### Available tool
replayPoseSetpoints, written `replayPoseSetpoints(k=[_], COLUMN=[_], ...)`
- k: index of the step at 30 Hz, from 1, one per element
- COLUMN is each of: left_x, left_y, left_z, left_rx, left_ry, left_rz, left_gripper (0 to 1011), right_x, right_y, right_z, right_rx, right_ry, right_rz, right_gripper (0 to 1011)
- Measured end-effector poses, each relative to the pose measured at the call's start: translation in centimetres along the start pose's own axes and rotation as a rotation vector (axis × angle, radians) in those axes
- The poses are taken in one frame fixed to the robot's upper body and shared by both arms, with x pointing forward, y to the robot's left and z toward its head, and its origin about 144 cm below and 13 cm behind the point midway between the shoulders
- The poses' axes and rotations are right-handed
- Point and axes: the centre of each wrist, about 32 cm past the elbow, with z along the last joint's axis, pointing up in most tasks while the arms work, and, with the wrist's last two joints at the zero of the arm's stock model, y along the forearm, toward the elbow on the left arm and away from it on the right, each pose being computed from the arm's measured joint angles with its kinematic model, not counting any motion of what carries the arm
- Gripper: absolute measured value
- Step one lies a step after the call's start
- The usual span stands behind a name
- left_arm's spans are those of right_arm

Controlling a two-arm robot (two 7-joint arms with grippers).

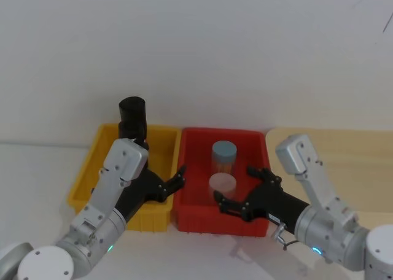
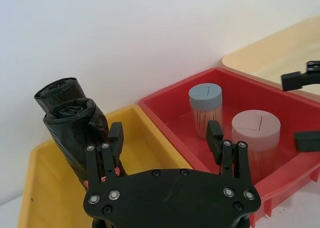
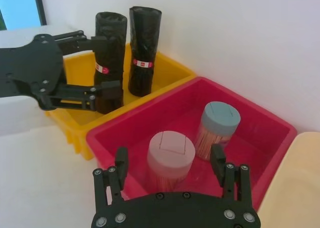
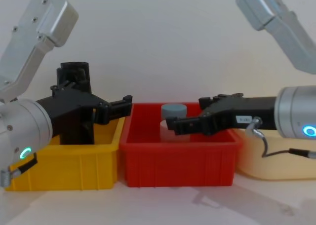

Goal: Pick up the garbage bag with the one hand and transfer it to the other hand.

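Observation:
Two black garbage bag rolls stand upright at the back of the yellow bin; they also show in the head view and the left wrist view. The one hand, my left gripper with the green ring, hovers open over the yellow bin. One of its fingers is close beside the nearer roll, and nothing is gripped. The other hand, my right gripper with the blue ring, hangs open over the red bin, empty, also seen in the chest view.
The red bin holds a blue-lidded jar and a pale pink-lidded jar of thin sticks, just beyond the right fingers. A cream plastic bin stands to the right. A white wall stands close behind the bins.

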Motion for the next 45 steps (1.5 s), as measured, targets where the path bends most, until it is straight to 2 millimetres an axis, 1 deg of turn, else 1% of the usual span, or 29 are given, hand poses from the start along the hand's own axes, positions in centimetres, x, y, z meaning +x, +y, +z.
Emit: replayPoseSetpoints(k=[6, 21, 35, 39, 40, 41, 45], left_x=[0.0, 0.0, 0.0, 0.0, 0.0, 0.0, 0.0], left_y=[0.0, 0.0, 0.0, 0.0, 0.0, 0.0, 0.0], left_z=[0.0, 0.0, 0.0, 0.0, 0.0, 0.0, 0.0], left_rx=[0.000, 0.000, 0.000, 0.000, 0.000, 0.000, 0.000], left_ry=[0.000, 0.000, 0.000, 0.000, 0.000, 0.000, 0.000], left_rz=[0.000, 0.000, 0.000, 0.000, 0.000, 0.000, 0.000], left_gripper=[1001, 1001, 1001, 1001, 1001, 1001, 1001], right_x=[0.5, 1.3, 1.7, 1.7, 1.7, 1.7, 1.7], right_y=[1.2, 3.1, 4.6, 4.8, 4.8, 4.9, 5.0], right_z=[0.5, 1.1, 1.6, 1.7, 1.7, 1.7, 1.4], right_rx=[-0.036, -0.130, -0.170, -0.176, -0.177, -0.178, -0.193], right_ry=[-0.017, -0.049, -0.071, -0.073, -0.074, -0.074, -0.075], right_rz=[0.007, 0.021, 0.032, 0.034, 0.034, 0.033, 0.033], right_gripper=[1002, 1002, 1002, 950, 912, 912, 792])
